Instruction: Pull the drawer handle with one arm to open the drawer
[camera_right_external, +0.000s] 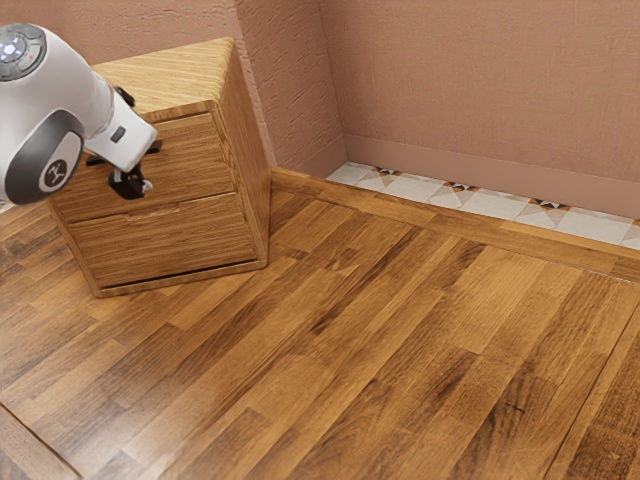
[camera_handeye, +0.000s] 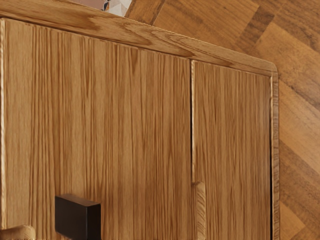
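Note:
A wooden cabinet (camera_right_external: 170, 75) with two drawers stands at the exterior view's upper left. My gripper (camera_right_external: 130, 185) hangs right against the upper drawer front (camera_right_external: 190, 160), which sits flush with the cabinet. It is shut. In the wrist view the black end of the upper drawer's handle sticks out from the drawer front (camera_handeye: 100, 125), a short gap away from a rounded wooden edge. The lower drawer (camera_right_external: 170, 240) is shut too, with its handle (camera_handeye: 199, 210) just past the seam. My arm hides most of the upper drawer's handle in the exterior view.
The cabinet stands on a wooden plank floor (camera_right_external: 380, 330) in a corner of pink walls (camera_right_external: 480, 80). A strip of patterned tiles (camera_right_external: 480, 200) runs along the far wall. The floor spreads wide toward the exterior view's right.

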